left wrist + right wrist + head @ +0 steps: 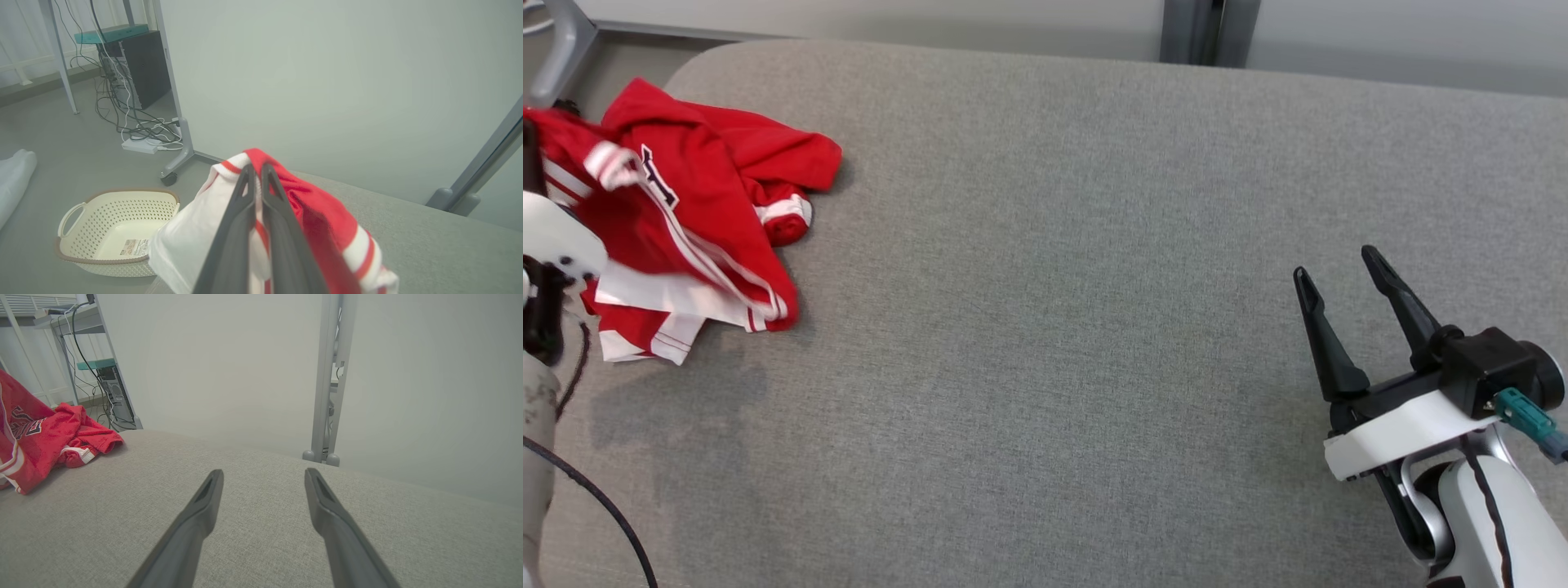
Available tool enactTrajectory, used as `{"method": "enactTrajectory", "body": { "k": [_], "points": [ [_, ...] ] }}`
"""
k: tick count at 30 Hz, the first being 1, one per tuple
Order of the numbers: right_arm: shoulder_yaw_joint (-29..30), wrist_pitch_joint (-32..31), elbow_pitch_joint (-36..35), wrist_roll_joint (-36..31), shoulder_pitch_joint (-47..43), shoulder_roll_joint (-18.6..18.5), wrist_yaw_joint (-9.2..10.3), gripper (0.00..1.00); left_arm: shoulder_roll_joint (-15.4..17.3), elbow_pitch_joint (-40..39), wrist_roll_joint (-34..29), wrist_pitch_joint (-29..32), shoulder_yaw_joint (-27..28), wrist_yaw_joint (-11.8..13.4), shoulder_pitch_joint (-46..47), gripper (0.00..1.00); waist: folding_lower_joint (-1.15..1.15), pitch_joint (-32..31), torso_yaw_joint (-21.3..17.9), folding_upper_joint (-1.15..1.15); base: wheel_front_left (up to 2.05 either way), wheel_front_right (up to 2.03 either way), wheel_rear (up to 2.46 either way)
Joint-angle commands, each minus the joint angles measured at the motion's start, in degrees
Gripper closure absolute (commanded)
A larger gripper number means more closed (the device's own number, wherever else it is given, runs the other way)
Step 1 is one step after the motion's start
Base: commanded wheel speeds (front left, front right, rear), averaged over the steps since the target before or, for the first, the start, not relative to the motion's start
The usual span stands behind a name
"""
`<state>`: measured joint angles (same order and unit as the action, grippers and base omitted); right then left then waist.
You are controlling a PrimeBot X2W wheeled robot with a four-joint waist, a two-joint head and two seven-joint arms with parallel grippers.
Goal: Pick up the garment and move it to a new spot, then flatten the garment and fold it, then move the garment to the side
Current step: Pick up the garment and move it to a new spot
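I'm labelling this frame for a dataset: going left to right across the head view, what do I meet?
First the red garment, then the grey surface lying bare, then the right gripper, jaws open.

The garment (703, 188), at the far left corner of the padded surface (1054, 327), is red with white stripes, white panels and dark lettering edged in white. The padded surface is a uniform mid-grey weave. The right gripper (1334, 263) has black fingers, a white housing and a teal connector (1523, 412). The basket (122, 191) is cream and perforated, with a brown rim.
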<state>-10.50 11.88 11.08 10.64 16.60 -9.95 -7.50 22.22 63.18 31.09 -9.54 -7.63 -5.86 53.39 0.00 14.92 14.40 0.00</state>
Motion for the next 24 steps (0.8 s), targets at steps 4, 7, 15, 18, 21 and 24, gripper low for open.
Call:
{"method": "enactTrajectory", "body": {
  "k": [4,7,15,18,21,24],
  "points": [
    [0.30,1.15,0.53,0.34,-1.62,0.75,0.01,0.00,1.80,-5.19,-1.83,-4.46,0.18,2.23,2.00,1.00,0.00,-4.08,-0.30,0.00,0.00,0.00,0.00],
    [0.68,1.57,0.91,0.57,-2.34,1.60,0.01,0.00,1.93,-11.41,-3.05,-5.40,0.51,4.04,1.22,1.00,0.00,-6.28,-0.78,0.00,0.00,0.00,0.00],
    [0.83,2.50,1.18,0.71,-4.09,3.51,0.01,0.00,1.14,-32.35,-5.74,-5.51,0.27,8.12,-6.04,1.00,0.00,-10.67,-3.11,0.00,0.00,0.00,0.00],
    [0.65,2.91,1.15,0.84,-4.67,4.24,0.01,0.00,0.79,-42.17,-6.10,-3.41,-0.32,10.47,-11.26,1.00,0.00,-12.02,-4.89,0.00,0.00,0.00,0.00],
    [0.21,3.01,0.84,0.84,-5.43,5.00,0.01,0.00,0.40,-52.08,-6.50,-0.14,-1.16,13.05,-17.01,1.00,0.00,-13.13,-7.27,0.00,0.00,0.00,0.00],
    [-0.01,3.08,0.30,0.78,-5.76,5.15,0.01,0.00,-0.33,-60.30,-6.92,3.32,-2.52,15.41,-22.79,1.00,0.00,-13.65,-10.01,0.00,0.00,0.00,0.00]
  ]
}}
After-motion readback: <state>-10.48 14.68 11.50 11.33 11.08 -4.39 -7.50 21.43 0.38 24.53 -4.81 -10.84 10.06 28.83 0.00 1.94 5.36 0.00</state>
